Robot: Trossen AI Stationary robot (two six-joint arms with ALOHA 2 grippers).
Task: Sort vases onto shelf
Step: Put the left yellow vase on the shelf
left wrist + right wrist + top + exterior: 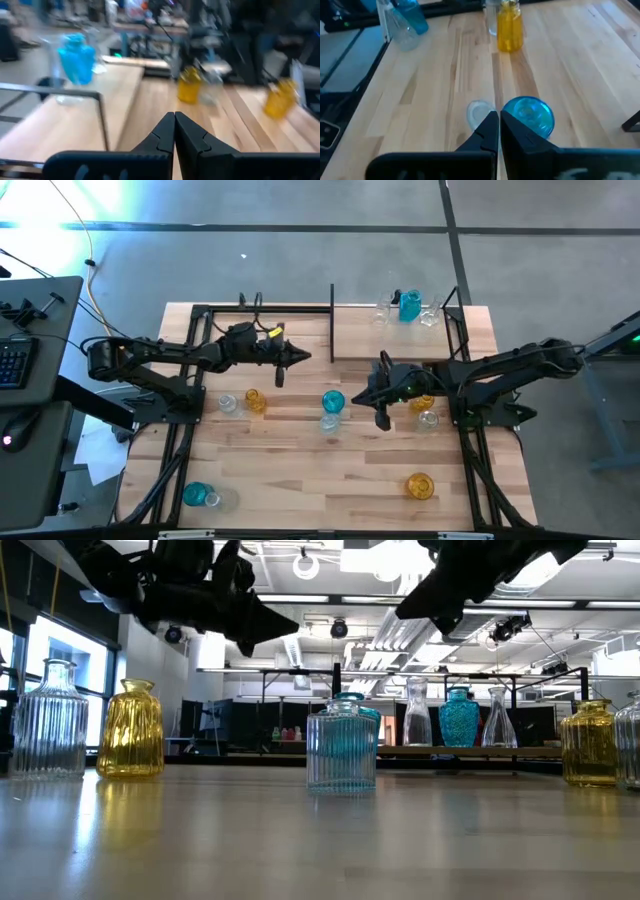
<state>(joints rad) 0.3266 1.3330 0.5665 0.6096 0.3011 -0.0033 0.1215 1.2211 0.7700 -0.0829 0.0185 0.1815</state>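
My right gripper [362, 394] is shut and hovers over the table's middle, slanting down. Its tips [498, 115] are just short of a teal vase [529, 115] and a clear vase [479, 112] that stand on their bases on the table. My left gripper [306, 357] is shut and held level above the table, by the shelf's [395, 345] left end. A teal vase [410, 305] and two clear ones [385, 310] stand on the shelf's far part. Both grippers hang well above the vases in the low view [282, 632] [405, 610].
More vases stand on the table: a clear and amber pair [255, 400] at the left, an amber and clear pair [424, 408] under my right arm, one amber [420, 485] near the front right, and teal and clear [197, 495] at the front left. Black frame rails [185, 430] run along both sides.
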